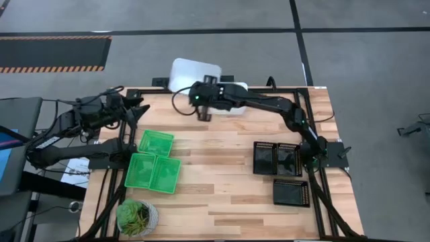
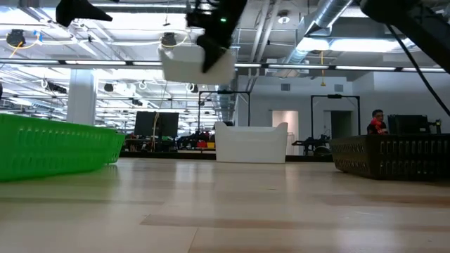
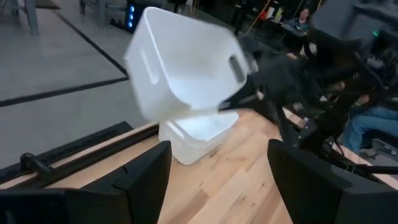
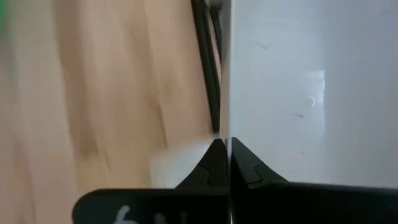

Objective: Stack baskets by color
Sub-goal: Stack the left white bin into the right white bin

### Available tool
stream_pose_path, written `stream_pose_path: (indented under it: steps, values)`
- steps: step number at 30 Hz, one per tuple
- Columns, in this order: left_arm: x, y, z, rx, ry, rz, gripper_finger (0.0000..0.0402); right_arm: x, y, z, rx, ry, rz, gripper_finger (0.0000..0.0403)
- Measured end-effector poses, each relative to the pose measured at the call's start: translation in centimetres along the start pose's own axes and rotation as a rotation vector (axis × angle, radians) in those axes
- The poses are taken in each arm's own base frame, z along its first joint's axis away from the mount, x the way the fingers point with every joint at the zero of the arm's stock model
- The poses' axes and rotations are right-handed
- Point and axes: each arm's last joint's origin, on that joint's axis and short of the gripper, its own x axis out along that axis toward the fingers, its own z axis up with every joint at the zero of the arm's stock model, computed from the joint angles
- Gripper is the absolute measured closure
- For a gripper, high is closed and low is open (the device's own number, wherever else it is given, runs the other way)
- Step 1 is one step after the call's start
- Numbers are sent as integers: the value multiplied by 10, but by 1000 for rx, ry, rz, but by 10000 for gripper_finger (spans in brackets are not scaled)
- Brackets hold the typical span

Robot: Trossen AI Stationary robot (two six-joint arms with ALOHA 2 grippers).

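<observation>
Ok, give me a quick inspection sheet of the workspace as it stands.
Surface: wooden table, bare in the middle.
Job's things: one white basket lifted and tilted above a white basket standing at the far edge; three green baskets together on the left; three black baskets on the right, none stacked.
Clutter: potted plant at the near left corner.
Grippers: right gripper shut on the lifted white basket's wall; left gripper open, empty, waiting at the far left edge.
Cables: black cable looping by the right arm's wrist.
Surroundings: grey floor, striped mat, a person seated far behind.
</observation>
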Motion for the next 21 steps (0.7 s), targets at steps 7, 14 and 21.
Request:
stream_pose_path:
  steps: [7,14,21]
  values:
    - [0,0,-1,2,21,-19,145,-30,-42,-40,70,234,-4,398]
    - [0,0,-2,7,32,-15,145,-42,-66,-87,138,283,70,400]
    - [0,0,-2,25,29,-10,145,-31,-62,-140,111,131,116,396]
